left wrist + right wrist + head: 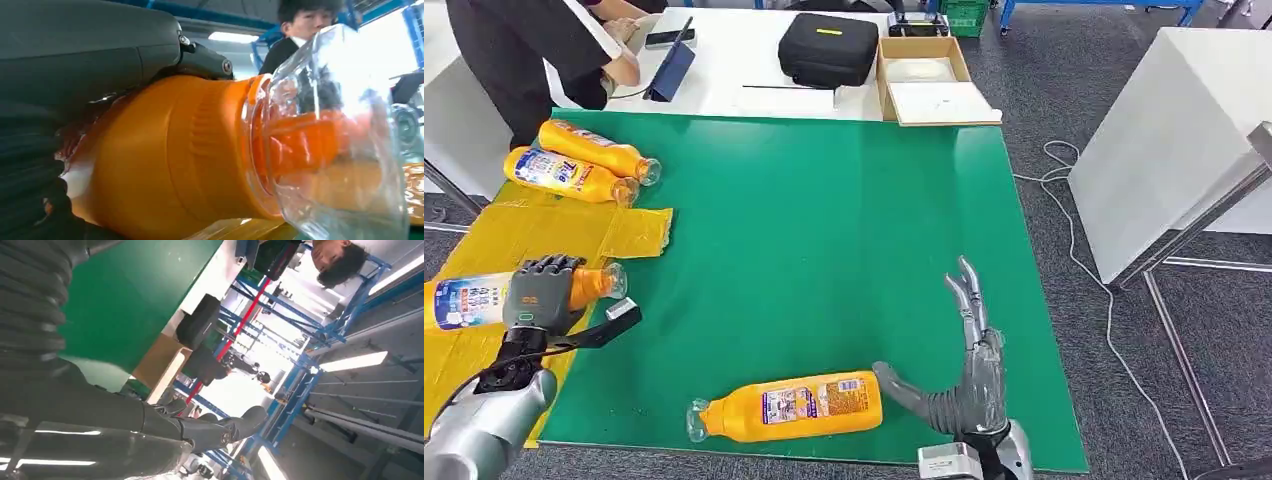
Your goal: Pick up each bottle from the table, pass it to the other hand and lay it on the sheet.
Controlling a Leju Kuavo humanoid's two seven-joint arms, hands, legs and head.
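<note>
Left hand (542,290) gripping orange bottle (464,298) over yellow sheet (544,235), right hand (969,375) spread

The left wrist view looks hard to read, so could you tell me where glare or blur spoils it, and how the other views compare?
Left wrist view: the held bottle sits very close, its clear cap washed out by backlight. Right wrist view: ceiling lights glare behind the right hand. Head view: evenly lit and sharp.

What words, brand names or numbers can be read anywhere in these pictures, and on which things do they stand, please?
"Tide": blue label of the orange plastic bottle nearer the camera of the two on the yellow sheet.
Label of the orange bottle in the left hand: too blurred.
Label of the orange bottle lying by the right hand: too small.
Yellow tag on the black case: unreadable.
</note>
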